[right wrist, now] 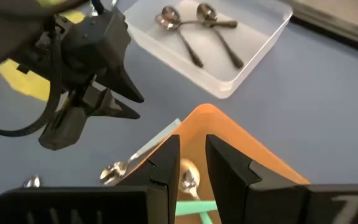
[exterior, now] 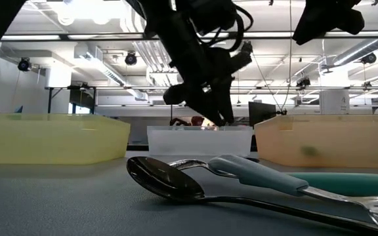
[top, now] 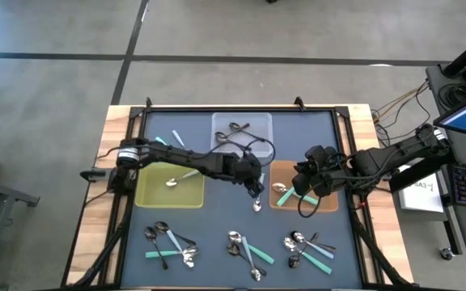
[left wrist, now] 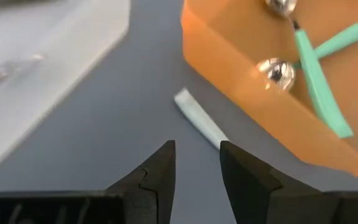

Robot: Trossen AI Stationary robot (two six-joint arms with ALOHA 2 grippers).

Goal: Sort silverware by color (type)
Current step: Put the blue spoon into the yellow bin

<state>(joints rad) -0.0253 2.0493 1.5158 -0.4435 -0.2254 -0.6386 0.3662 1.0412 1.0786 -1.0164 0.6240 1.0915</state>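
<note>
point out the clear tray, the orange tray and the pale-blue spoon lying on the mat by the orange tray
clear tray point(right wrist: 261, 38), right wrist view, on its bare floor
orange tray point(left wrist: 241, 93), left wrist view, on its outer wall
pale-blue spoon point(left wrist: 199, 118), left wrist view, on its handle

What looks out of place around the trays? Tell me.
One pale-blue spoon lies on the bare mat, beside the orange tray, not in any tray. The left gripper hangs over it, fingers apart and empty. Its colour-mate sits in the yellow tray.

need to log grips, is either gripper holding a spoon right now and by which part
Nothing is held. The left gripper is open above a pale-handled spoon on the mat; the right gripper is open and empty over the orange tray.
</note>
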